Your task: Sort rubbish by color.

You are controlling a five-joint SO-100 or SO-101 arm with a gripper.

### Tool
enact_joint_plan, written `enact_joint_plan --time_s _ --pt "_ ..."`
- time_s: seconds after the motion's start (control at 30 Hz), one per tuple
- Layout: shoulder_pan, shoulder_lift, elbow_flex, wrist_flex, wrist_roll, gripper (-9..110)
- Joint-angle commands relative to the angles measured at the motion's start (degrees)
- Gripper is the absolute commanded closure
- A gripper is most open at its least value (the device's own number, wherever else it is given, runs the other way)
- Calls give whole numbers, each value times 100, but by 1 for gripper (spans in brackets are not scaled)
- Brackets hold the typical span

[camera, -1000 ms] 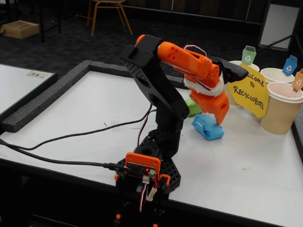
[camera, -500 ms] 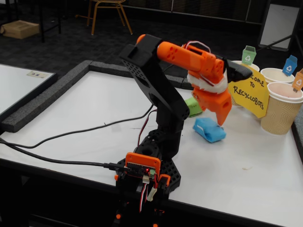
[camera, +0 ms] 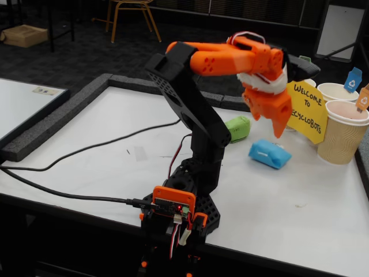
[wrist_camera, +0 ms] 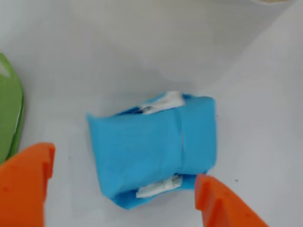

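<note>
Blue crumpled paper lump (wrist_camera: 151,149) lies on the white table (camera: 288,202); the orange gripper (camera: 281,128) hovers above, jaws wide, empty. Best to descend centred, straddling it before closing.

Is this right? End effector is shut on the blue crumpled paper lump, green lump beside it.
Not quite: the end effector is open and above the blue crumpled paper lump, which lies on the table, as the fixed view shows. The green lump is beside it.
</note>
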Motion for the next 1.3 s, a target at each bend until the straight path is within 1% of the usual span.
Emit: enact_joint_plan --time_s 0.0,0.1,0.23,0.3,0.53,0.83,0.97,1.07,1.2,1.27 --pt "176 79 -747 62 -105 80" --pt "176 88 -712 123 -97 81" --pt "185 88 -642 747 -88 81" --pt "193 53 -378 782 -79 81" --pt "193 -141 9 132 -70 81" --pt "193 -1301 -422 -932 299 81" --pt "193 -1573 -624 -1239 861 80" --pt "193 -1679 -668 -1477 1626 80" --pt "193 -1714 -694 -1477 2540 80" --pt "193 -1749 -677 -1468 2786 81"
